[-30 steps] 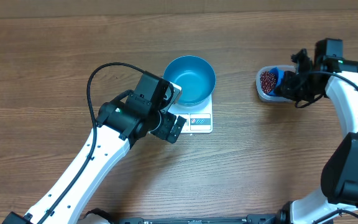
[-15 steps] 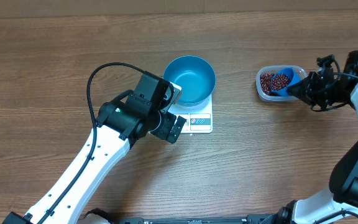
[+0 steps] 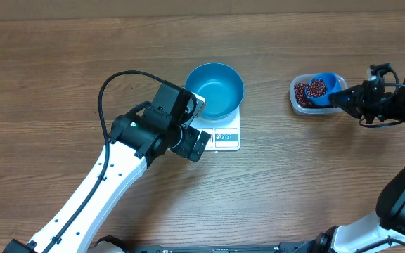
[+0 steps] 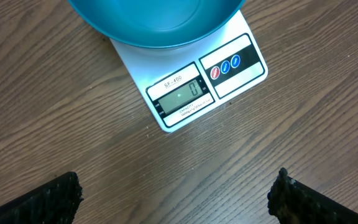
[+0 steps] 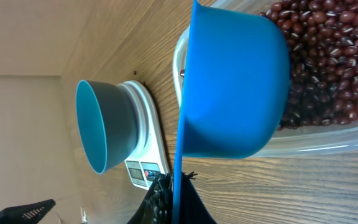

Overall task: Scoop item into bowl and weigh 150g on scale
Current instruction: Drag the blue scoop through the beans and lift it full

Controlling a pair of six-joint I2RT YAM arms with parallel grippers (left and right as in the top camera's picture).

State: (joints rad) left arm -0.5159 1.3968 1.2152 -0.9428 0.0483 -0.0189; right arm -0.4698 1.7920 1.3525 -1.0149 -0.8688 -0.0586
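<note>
Overhead: one bowl [image 3: 214, 90] on one scale [image 3: 225, 138], right jaws grip one scoop [image 3: 327, 93], left jaws gape.

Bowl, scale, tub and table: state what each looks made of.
Bowl: probably plastic; even bright blue, smooth with a soft sheen.
Scale: likely a white plastic casing, smooth, with a printed button panel.
Tub: clear plastic; the beans show through its wall.
Table: wood or wood-look laminate; brown grain lines, matte.
</note>
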